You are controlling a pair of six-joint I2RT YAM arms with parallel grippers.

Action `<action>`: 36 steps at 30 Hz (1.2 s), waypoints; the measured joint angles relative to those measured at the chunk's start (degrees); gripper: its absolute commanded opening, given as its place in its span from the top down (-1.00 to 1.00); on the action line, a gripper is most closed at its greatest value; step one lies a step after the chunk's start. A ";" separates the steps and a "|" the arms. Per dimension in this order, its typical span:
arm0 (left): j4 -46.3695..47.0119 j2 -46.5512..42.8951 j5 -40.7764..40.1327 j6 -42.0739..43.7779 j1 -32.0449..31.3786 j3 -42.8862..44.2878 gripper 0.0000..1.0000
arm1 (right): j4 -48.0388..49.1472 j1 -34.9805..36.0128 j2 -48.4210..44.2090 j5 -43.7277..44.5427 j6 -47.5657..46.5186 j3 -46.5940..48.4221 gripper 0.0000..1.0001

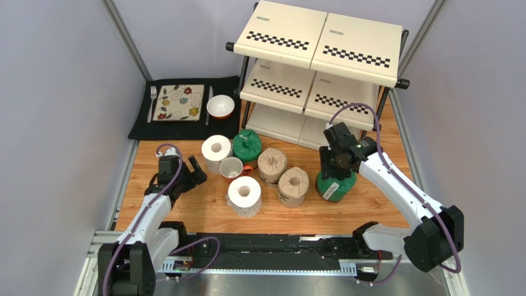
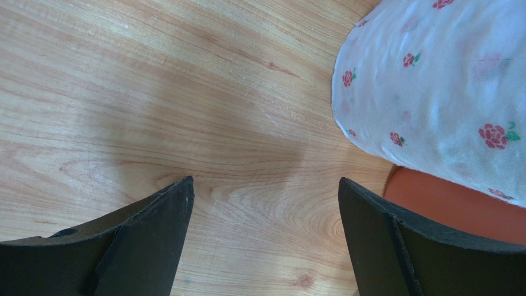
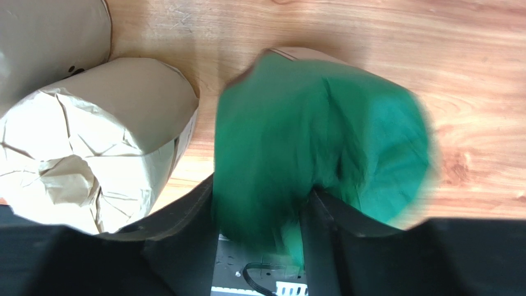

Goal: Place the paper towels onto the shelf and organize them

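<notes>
Pinching the bunched top of an upright, green-wrapped cylindrical paper towel roll (image 3: 346, 142) bearing a white side label (image 1: 331, 192): right gripper (image 3: 259, 206); left gripper (image 2: 265, 185) is hanging spread wide.

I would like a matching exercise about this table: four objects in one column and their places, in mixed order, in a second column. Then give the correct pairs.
Objects
1. fork
2. small white bowl
3. mug
4. green roll on the right

Places
A. gripped by the right end effector
B. between the two white rolls
C. left of the flowered plate
D. on the black placemat, right of the knife

Pairs: 1-C, 2-D, 3-B, 4-A
</notes>
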 measured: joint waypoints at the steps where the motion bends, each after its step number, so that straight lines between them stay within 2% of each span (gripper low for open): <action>1: 0.00 0.00 0.00 0.00 0.00 0.00 -0.91 | 0.33 0.63 0.98 0.09 0.17 -0.09 -0.18; 3: 0.00 0.00 0.00 0.02 0.00 0.00 -0.91 | 1.42 1.44 1.99 0.04 0.70 -0.61 -0.28; 9: 0.00 0.04 -0.02 0.02 0.00 0.02 -0.91 | 3.80 2.29 0.81 -0.44 2.03 -1.73 -0.38; 19: -0.09 0.44 0.04 0.02 0.00 0.28 -0.91 | 3.98 2.34 -15.19 5.07 6.97 0.42 -0.40; 27: 0.02 0.59 0.09 0.02 0.02 0.31 -0.90 | -1.64 0.55 -14.75 14.14 16.48 -1.01 -0.46; 36: 0.11 0.68 0.13 0.02 0.02 0.33 -0.91 | -2.49 -3.17 -17.16 13.92 23.74 -8.37 -0.44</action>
